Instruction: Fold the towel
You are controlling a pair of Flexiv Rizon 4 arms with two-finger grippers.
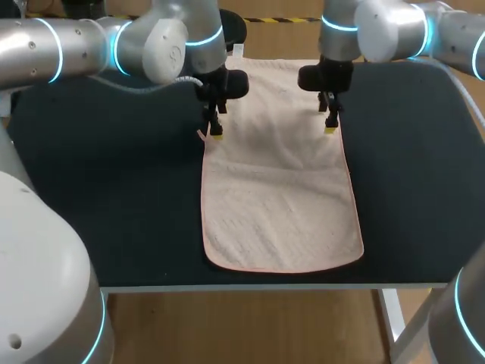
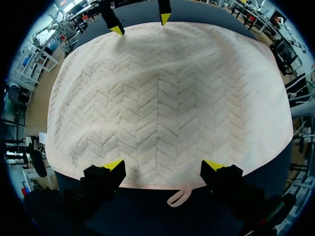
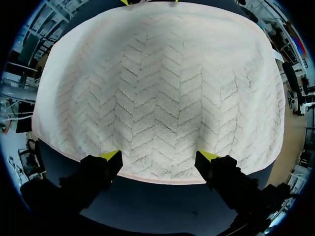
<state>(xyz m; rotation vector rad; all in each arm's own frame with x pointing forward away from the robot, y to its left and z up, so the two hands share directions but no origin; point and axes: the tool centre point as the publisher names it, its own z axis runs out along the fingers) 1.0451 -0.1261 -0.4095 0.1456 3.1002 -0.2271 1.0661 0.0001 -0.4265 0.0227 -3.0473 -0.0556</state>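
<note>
A pale pink towel (image 1: 280, 197) with a herringbone weave lies flat and lengthwise on the dark table (image 1: 114, 197). My left gripper (image 1: 216, 133) hangs open over its left long edge, close to a small hanging loop (image 2: 179, 196). In the left wrist view the towel (image 2: 167, 98) spreads ahead of the open left gripper (image 2: 164, 167), whose yellow tips sit just over the near hem. My right gripper (image 1: 331, 125) stands open over the opposite long edge. The right wrist view has the towel (image 3: 157, 88) ahead of that gripper (image 3: 158, 157). Neither gripper holds anything.
Dark tabletop lies bare on both sides of the towel. The table's front edge (image 1: 250, 287) runs just below the towel's near short hem. My right gripper's yellow tips (image 2: 141, 23) show across the towel in the left wrist view.
</note>
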